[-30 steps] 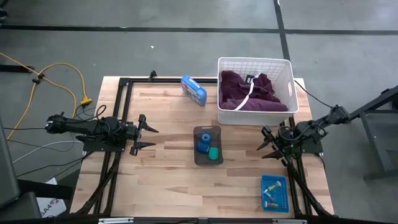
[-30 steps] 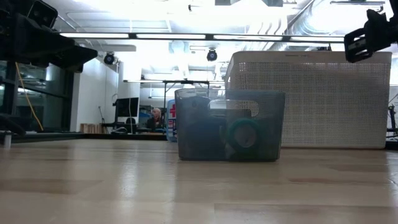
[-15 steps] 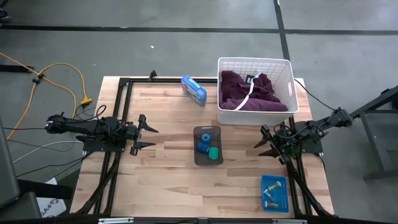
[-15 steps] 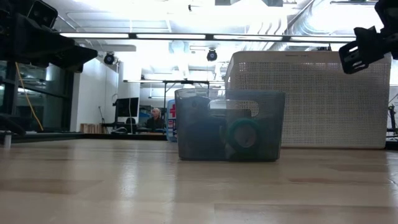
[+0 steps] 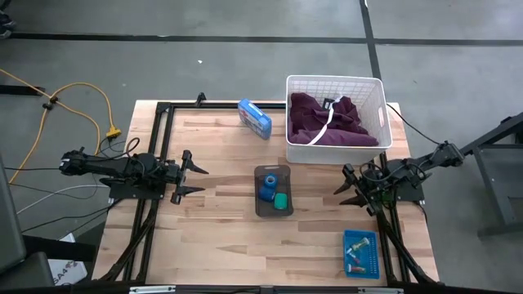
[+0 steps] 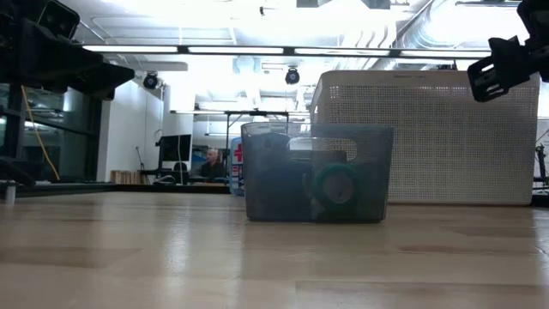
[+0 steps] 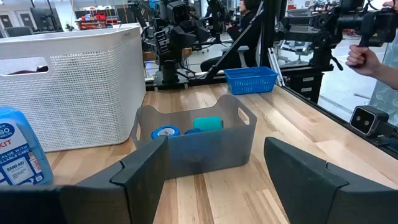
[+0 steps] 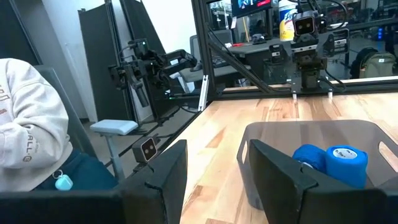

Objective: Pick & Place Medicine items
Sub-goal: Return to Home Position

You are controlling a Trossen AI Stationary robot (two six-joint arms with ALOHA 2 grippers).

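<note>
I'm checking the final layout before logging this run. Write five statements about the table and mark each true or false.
1. The maroon garment lies inside the white basket. True.
2. The grey bin holds only a green roll. False: it holds blue rolls beside the green roll.
3. The left pincer is shut on a roll. False: it is open and empty, hanging at the table's left side.
4. The right pincer is open and holds nothing. True.
5. The blue box sits inside the small blue tray. False: it lies on the table beside the white basket, and the small blue tray is far from it, on the right arm's side.
</note>
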